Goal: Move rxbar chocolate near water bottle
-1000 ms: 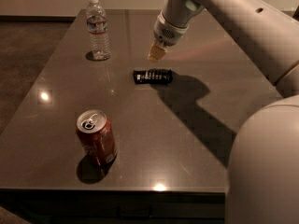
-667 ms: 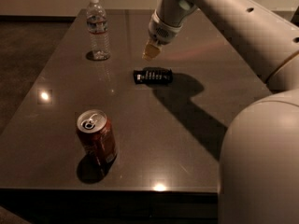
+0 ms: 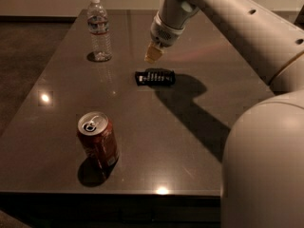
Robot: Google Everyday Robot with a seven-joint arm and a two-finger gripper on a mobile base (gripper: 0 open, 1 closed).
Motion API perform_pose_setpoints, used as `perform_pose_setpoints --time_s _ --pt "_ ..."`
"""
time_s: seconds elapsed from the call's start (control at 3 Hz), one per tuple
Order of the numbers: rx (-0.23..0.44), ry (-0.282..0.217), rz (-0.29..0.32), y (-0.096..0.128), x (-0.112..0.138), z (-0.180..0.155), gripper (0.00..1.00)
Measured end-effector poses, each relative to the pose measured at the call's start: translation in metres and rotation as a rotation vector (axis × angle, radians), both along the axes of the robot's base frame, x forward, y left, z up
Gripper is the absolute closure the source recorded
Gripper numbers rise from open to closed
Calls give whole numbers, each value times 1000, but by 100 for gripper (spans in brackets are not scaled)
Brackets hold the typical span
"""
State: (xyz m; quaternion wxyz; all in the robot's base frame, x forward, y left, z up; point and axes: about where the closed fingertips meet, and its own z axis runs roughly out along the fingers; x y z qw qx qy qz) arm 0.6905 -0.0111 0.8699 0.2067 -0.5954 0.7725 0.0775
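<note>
A: where's the gripper (image 3: 152,55)?
B: hanging over the table (image 3: 61,122), just above and behind the rxbar chocolate (image 3: 155,77), toward the bar's left end as seen. Tip points down, clear gap to the bar
A: open or closed?
B: can't tell from this angle, only a tan tip shows. The bar isn't in it
A: bar pose?
B: flat on the tabletop, long side across the view, white lettering facing up. The arm (image 3: 228,13) throws a shadow that starts just right of the bar and runs toward the camera
A: water bottle (image 3: 99,30)?
B: upright, white cap on, behind the bar and off to its left, well apart from it
A: anything else on the surface?
B: red soda can (image 3: 98,141), upright, tab on top visible. It sits in front of the bar and to its left, also well apart. The bar lies between bottle and can in depth, but right of both
A: arm routing?
B: comes in from above and right of the bar; the robot's pale body (image 3: 266,165) fills the near corner on the bar's right
</note>
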Motion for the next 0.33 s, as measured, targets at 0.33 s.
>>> perform_pose_setpoints --time_s 0.33 --pt "-1 4 2 2 0 -3 31"
